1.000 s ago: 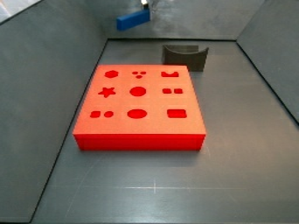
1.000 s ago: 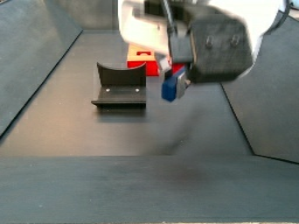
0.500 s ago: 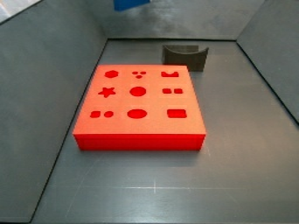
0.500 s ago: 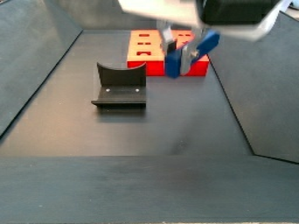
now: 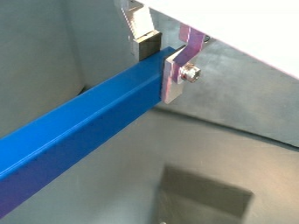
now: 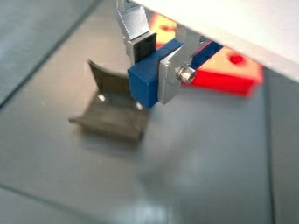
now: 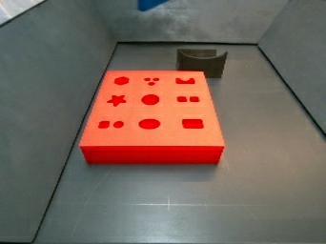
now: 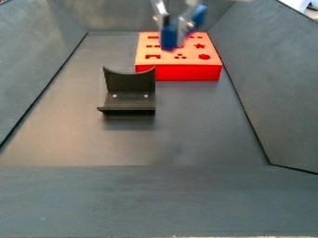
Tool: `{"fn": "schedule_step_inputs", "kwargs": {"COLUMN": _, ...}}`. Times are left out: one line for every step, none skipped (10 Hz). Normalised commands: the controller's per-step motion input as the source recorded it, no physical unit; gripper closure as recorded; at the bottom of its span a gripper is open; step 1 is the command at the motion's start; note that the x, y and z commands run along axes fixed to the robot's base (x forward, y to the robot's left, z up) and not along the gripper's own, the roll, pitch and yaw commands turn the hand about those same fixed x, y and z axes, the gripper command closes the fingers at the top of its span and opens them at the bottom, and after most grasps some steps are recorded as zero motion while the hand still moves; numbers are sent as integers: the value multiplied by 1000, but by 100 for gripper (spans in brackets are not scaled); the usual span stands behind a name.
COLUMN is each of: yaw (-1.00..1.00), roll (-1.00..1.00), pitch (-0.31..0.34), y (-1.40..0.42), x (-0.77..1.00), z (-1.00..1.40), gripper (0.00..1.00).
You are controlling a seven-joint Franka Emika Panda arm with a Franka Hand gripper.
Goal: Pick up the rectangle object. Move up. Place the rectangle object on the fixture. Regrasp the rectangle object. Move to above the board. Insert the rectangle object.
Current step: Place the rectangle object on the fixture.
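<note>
My gripper (image 6: 156, 63) is shut on the rectangle object (image 6: 145, 80), a blue bar clamped across its width between the silver fingers (image 6: 172, 73). In a wrist view the bar (image 5: 82, 122) runs long and straight away from the gripper (image 5: 159, 58). It hangs high in the air, near the top edge in a side view (image 8: 168, 33), and only its blue tip (image 7: 152, 4) shows in the other side view. The dark grey fixture (image 8: 126, 91) stands on the floor well below, with nothing in its notch. The red board (image 7: 151, 114) lies flat nearby, all its cut-outs unfilled.
Sloping grey walls (image 7: 51, 57) enclose the dark floor (image 8: 149, 177). The fixture (image 7: 201, 60) stands just beyond the board's far end. The board (image 6: 228, 74) shows behind the gripper in a wrist view, and the fixture (image 6: 111, 109) below it.
The gripper has climbed with the blue bar in it, from well above the floor beside the fixture to the top edge of both side views.
</note>
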Motion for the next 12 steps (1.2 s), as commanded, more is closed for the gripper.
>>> {"fn": "schedule_step_inputs", "kwargs": {"yaw": 1000, "roll": -193, "pitch": 48, "y": -911, "x": 1000, "z": 43, "gripper": 100}}
{"fn": "schedule_step_inputs", "kwargs": {"yaw": 1000, "roll": -206, "pitch": 62, "y": -842, "x": 1000, "z": 40, "gripper": 100}}
{"fn": "schedule_step_inputs", "kwargs": {"yaw": 1000, "roll": -242, "pitch": 116, "y": -650, "x": 1000, "z": 30, "gripper": 100}}
{"fn": "schedule_step_inputs", "kwargs": {"yaw": 948, "roll": -253, "pitch": 142, "y": -566, "x": 1000, "z": 27, "gripper": 100}}
{"fn": "schedule_step_inputs", "kwargs": {"yaw": 600, "roll": -229, "pitch": 161, "y": -437, "x": 1000, "z": 24, "gripper": 100}}
{"fn": "schedule_step_inputs", "kwargs": {"yaw": 337, "roll": -172, "pitch": 170, "y": -349, "x": 1000, "z": 17, "gripper": 100}}
{"fn": "schedule_step_inputs", "kwargs": {"yaw": 216, "roll": -125, "pitch": 166, "y": -284, "x": 1000, "z": 15, "gripper": 100}}
{"fn": "schedule_step_inputs", "kwargs": {"yaw": 162, "roll": -110, "pitch": 163, "y": -246, "x": 1000, "z": 14, "gripper": 100}}
{"fn": "schedule_step_inputs", "kwargs": {"yaw": 89, "roll": -99, "pitch": 166, "y": -173, "x": 1000, "z": 11, "gripper": 100}}
{"fn": "schedule_step_inputs", "kwargs": {"yaw": 54, "roll": -92, "pitch": 160, "y": -128, "x": 1000, "z": 13, "gripper": 100}}
{"fn": "schedule_step_inputs", "kwargs": {"yaw": 42, "roll": -80, "pitch": 155, "y": -96, "x": 1000, "z": 3, "gripper": 100}}
{"fn": "schedule_step_inputs", "kwargs": {"yaw": 155, "roll": -1000, "pitch": 181, "y": 1000, "x": 319, "z": -119, "gripper": 100}}
